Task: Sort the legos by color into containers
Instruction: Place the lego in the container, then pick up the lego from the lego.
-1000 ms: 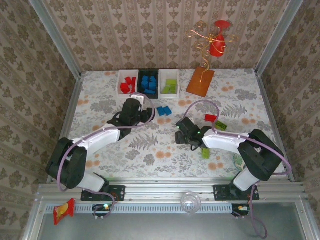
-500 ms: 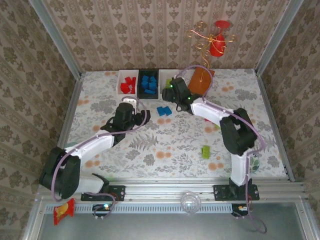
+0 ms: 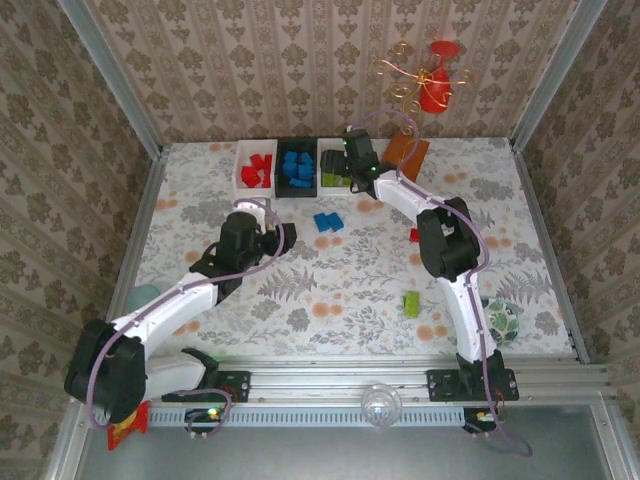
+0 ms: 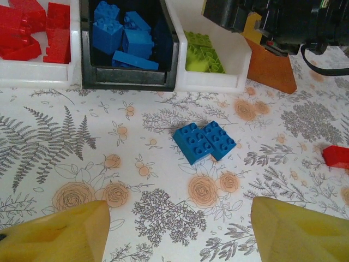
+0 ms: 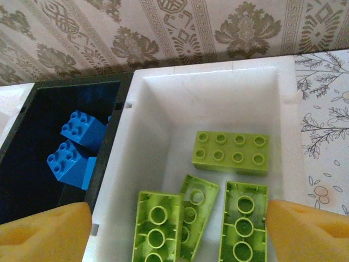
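Three containers stand in a row at the back: a white bin (image 3: 256,168) of red legos, a black bin (image 3: 296,168) of blue legos, and a white bin (image 5: 218,71) with several lime legos (image 5: 232,153). My right gripper (image 5: 177,234) hangs open over that lime bin (image 3: 333,172), with nothing between its fingers. Two blue legos (image 4: 204,142) lie side by side on the table, ahead of my open, empty left gripper (image 4: 180,234). A red lego (image 3: 414,235) and a lime lego (image 3: 411,304) lie loose on the right.
An orange board (image 3: 405,152) lies flat at the back right, next to the lime bin, under a red and gold wire ornament (image 3: 430,80). A teal cup (image 3: 143,296) stands at the left edge. A green patterned round thing (image 3: 500,320) sits near the right arm's base.
My right arm swung from the table's middle to the back and now hangs over the lime bin with its jaws wider. My left arm drew back a little toward the near left.
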Controlling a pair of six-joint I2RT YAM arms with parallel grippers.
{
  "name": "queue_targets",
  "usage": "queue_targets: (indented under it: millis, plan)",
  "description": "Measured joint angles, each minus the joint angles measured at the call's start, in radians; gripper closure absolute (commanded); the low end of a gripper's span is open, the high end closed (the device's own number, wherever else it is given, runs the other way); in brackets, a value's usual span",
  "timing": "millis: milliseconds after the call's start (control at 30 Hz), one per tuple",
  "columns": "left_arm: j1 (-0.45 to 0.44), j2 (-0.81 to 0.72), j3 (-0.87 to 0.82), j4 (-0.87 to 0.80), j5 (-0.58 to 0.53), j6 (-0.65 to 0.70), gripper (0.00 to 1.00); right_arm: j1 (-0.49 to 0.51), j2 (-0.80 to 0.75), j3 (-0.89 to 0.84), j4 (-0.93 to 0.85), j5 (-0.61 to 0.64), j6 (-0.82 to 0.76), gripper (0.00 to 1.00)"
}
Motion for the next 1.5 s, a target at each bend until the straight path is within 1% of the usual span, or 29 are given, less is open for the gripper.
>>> queue_targets:
  millis: [67,167,333,467,633,733,833,900,1033,1100,1200,1333,1500]
  plan:
    - [0.000,0.000,-0.002,0.000,0.001,0.000,0.29,-0.002,-0.068,-0.083,0.006,-0.019,-0.011,0.15]
    - [0.000,0.000,-0.007,0.000,0.011,0.000,0.29,-0.002,-0.239,-0.279,0.002,-0.035,-0.013,0.14]
    - [0.000,0.000,-0.011,0.000,0.047,0.000,0.28,0.011,-0.650,-0.681,-0.043,-0.008,-0.005,0.14]
    - [0.000,0.001,-0.011,0.001,0.075,0.001,0.28,0.047,-0.912,-0.911,-0.185,0.066,0.016,0.13]
    - [0.000,0.022,-0.011,0.014,0.101,0.001,0.28,0.074,-1.081,-1.115,-0.394,0.111,0.086,0.10]
    - [0.000,0.035,-0.011,0.017,0.108,0.001,0.28,0.081,-1.142,-1.218,-0.473,0.125,0.141,0.10]
    - [0.000,0.042,-0.011,0.018,0.112,0.000,0.28,0.082,-1.167,-1.288,-0.498,0.122,0.183,0.13]
    - [0.000,0.045,-0.011,0.019,0.112,0.000,0.28,0.082,-1.159,-1.311,-0.497,0.108,0.203,0.18]
    - [0.000,0.045,-0.011,0.021,0.112,0.001,0.28,0.084,-1.110,-1.314,-0.456,0.071,0.227,0.34]
    - [0.000,0.045,-0.011,0.021,0.112,0.001,0.28,0.084,-1.097,-1.315,-0.433,0.061,0.232,0.39]
    - [0.000,0.045,-0.011,0.021,0.111,0.001,0.28,0.083,-1.096,-1.324,-0.396,0.049,0.235,0.43]
    - [0.000,0.045,-0.011,0.021,0.111,0.001,0.28,0.083,-1.095,-1.335,-0.367,0.039,0.246,0.52]
    - [0.000,0.045,-0.011,0.021,0.111,0.001,0.28,0.083,-1.094,-1.346,-0.346,0.037,0.251,0.57]
